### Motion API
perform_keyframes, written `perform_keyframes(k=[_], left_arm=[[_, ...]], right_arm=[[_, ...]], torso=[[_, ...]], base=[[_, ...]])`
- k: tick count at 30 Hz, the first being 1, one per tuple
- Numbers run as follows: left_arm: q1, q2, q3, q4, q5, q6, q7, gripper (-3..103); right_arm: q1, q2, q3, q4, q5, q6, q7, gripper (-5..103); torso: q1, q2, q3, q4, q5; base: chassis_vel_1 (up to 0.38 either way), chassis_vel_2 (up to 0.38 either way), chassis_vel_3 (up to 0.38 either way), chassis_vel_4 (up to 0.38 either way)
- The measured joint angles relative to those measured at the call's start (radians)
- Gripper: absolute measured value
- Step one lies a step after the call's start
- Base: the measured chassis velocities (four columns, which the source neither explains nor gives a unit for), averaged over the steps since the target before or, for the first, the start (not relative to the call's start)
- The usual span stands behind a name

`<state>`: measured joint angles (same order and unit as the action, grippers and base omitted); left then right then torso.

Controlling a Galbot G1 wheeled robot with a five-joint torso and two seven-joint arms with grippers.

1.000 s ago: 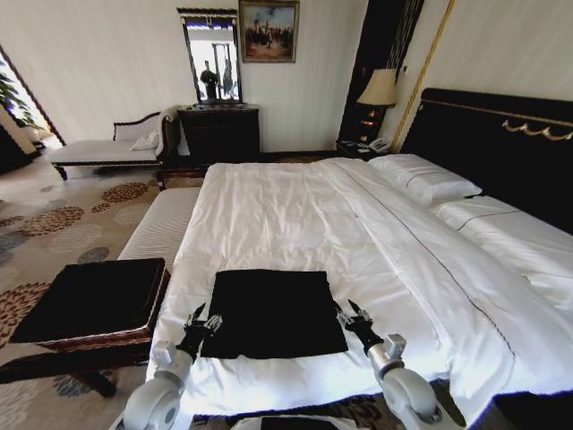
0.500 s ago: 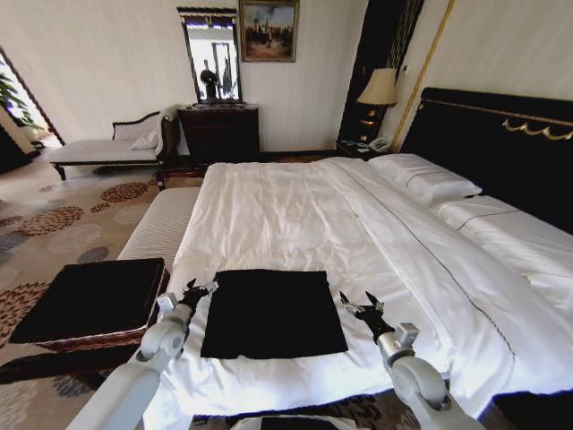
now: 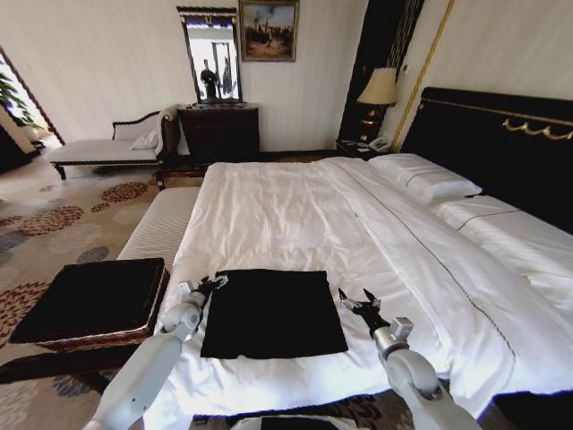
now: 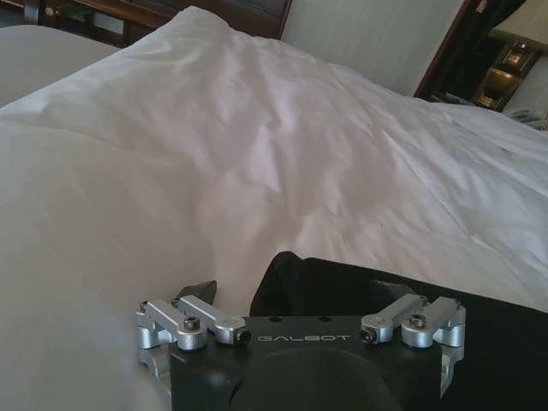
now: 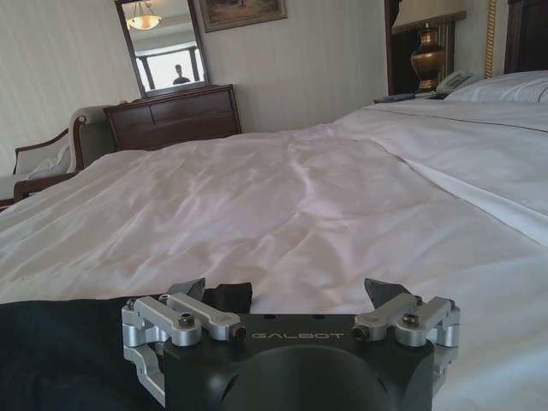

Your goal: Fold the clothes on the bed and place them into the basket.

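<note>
The black clothes (image 3: pixel 273 312) lie as a flat folded rectangle near the foot of the white bed (image 3: pixel 295 202). My left gripper (image 3: pixel 211 284) is open at the cloth's far left corner. In the left wrist view that corner (image 4: pixel 295 272) sits between the spread fingers of the left gripper (image 4: pixel 295 293). At the far right corner my right gripper (image 3: pixel 355 299) is open just beside the cloth's edge. In the right wrist view the cloth (image 5: pixel 68 342) reaches one finger of the right gripper (image 5: pixel 284 293). The basket (image 3: pixel 89 300), brown wicker with a black top, stands on a dark wooden bench left of the bed.
A long white striped bench (image 3: pixel 161 224) runs along the bed's left side behind the basket. Pillows (image 3: pixel 425 177) and a black headboard (image 3: pixel 501 143) are at the right. A dark dresser (image 3: pixel 219 133), chaise longue (image 3: pixel 103 148) and lamp (image 3: pixel 378 90) stand by the far wall.
My left gripper has moved forward along the cloth's left edge to its far left corner. The right gripper has shifted slightly forward by the right edge. The cloth has not moved.
</note>
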<state>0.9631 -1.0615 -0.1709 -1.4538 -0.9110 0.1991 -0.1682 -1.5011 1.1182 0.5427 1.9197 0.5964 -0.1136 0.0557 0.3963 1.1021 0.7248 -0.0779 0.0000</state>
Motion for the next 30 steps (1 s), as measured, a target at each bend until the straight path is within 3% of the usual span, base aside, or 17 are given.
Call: perform_keyframes(k=[5,16,18,21,24,27,30], left_arm=[[-0.006,-0.005,0.005,0.006,0.009,-0.008,-0.001,93],[0.005,-0.008,-0.012,0.006,0.019,-0.028,-0.019,43],[0.005,-0.009,-0.012,0.006,0.019,-0.028,-0.019,43],[0.003,-0.01,-0.008,0.007,0.021,-0.032,-0.029,28],[0.002,-0.011,-0.006,0.005,0.022,-0.034,-0.035,23],[0.004,-0.009,-0.005,-0.014,0.022,-0.034,-0.043,6],[0.007,-0.005,-0.004,-0.026,0.022,-0.034,-0.047,1]], right_arm=[[0.001,-0.006,0.006,0.001,0.004,-0.002,0.001,100],[0.016,-0.011,-0.004,-0.002,0.013,-0.014,0.003,100],[0.015,-0.011,-0.005,-0.001,0.015,-0.015,0.003,100],[0.02,-0.016,-0.008,0.002,0.019,-0.021,0.009,100],[0.024,-0.021,-0.009,-0.001,0.02,-0.023,0.011,100],[0.04,-0.028,-0.015,-0.014,0.023,-0.024,0.014,100],[0.069,-0.037,-0.027,-0.029,0.05,-0.032,0.023,100]], torso=[[0.0,0.0,0.0,0.0,0.0],[0.0,0.0,0.0,0.0,0.0],[0.0,0.0,0.0,0.0,0.0],[0.0,0.0,0.0,0.0,0.0],[0.0,0.0,0.0,0.0,-0.0001],[0.0,0.0,0.0,-0.0001,0.0],[0.0,0.0,0.0,0.0,0.0]], base=[[0.0,0.0,0.0,0.0],[0.0,0.0,0.0,0.0],[0.0,0.0,0.0,0.0],[0.0,0.0,0.0,0.0],[0.0,0.0,0.0,0.0],[0.0,0.0,0.0,0.0],[0.0,0.0,0.0,0.0]])
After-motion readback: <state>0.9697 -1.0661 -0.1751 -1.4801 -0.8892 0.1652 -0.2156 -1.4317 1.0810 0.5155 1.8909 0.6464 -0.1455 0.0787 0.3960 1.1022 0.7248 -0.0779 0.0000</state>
